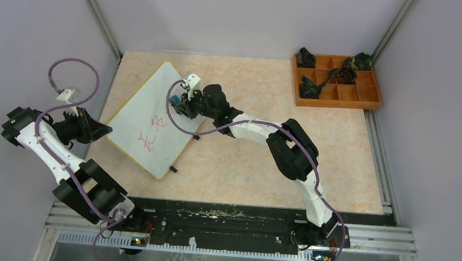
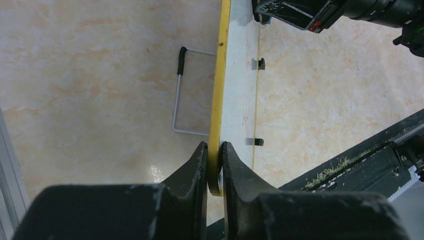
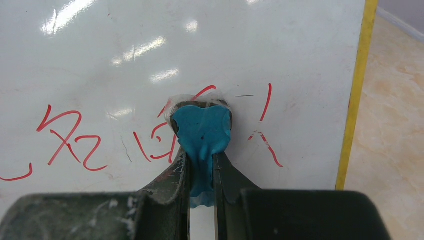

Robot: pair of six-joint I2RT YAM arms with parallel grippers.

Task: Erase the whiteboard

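**Whiteboard pinned at one edge, blue wad pressed to its face**

The whiteboard (image 1: 151, 121) lies skewed on the left part of the tabletop (image 1: 257, 164), one corner pointing away from the arm bases. Red writing (image 1: 152, 130) marks the lower middle of its white face. In the right wrist view the red strokes (image 3: 65, 140) run across the board (image 3: 150, 60) on both sides of the fingers.

The left hand (image 1: 101, 129) sits at the whiteboard's left edge. Its wrist view shows the two fingers (image 2: 214, 147) clenched on the thin yellow edge (image 2: 218, 100). Beyond that edge, on the board's underside, a bent wire stand (image 2: 176, 100) with a black-sleeved end shows above the tabletop.

The right hand (image 1: 177, 104) reaches over the whiteboard's right edge near its far corner. It (image 3: 201, 160) is clamped shut on a blue wad (image 3: 202, 127), whose front end touches the board's face amid the red strokes.

A small black foot (image 1: 173, 170) juts out near the whiteboard's near corner. Well off to the whiteboard's right, by the far wall, stands an orange-brown compartment tray (image 1: 336, 104) holding several dark items.
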